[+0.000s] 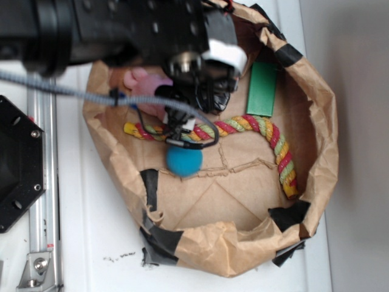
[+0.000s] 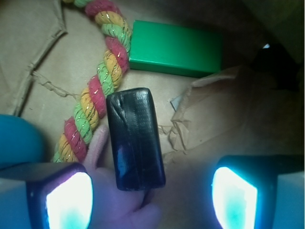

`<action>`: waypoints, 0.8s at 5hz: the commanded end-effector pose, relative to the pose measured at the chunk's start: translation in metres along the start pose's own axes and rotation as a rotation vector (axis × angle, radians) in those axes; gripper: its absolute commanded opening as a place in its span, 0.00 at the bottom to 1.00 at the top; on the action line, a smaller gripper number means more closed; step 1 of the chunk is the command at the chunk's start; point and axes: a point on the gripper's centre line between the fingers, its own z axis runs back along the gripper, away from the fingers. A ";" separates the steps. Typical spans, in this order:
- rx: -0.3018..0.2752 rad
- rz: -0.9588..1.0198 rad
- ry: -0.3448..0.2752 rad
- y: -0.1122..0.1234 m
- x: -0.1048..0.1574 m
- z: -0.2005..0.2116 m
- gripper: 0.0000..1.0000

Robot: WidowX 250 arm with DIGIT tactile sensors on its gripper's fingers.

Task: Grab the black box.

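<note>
The small glossy black wrapped box point(image 2: 136, 138) lies between the spread end effector point(image 2: 151, 198) fingers, nearer the left one, untouched.

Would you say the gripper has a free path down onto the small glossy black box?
Probably yes: the gripper is open, and the black box lies between its fingers, uncovered, beside the braided rope.

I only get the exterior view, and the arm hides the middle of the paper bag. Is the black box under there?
Observer: Yes. The wrist view shows the black box lying between the open gripper fingers, nearer the left one.
Operator: Is it touching anything?
Observer: Its lower end lies on a pink toy.
Operator: And the green block?
Observer: The green block lies apart, beyond the box, beside the rope.
</note>
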 end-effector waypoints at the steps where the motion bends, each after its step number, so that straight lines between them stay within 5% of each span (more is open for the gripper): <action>1: -0.170 -0.056 -0.071 -0.014 0.033 -0.027 1.00; 2: -0.221 -0.080 -0.040 -0.040 0.038 -0.039 1.00; 3: -0.145 -0.051 0.009 -0.035 0.032 -0.047 0.00; 4: -0.010 0.013 0.019 -0.011 0.025 -0.028 0.00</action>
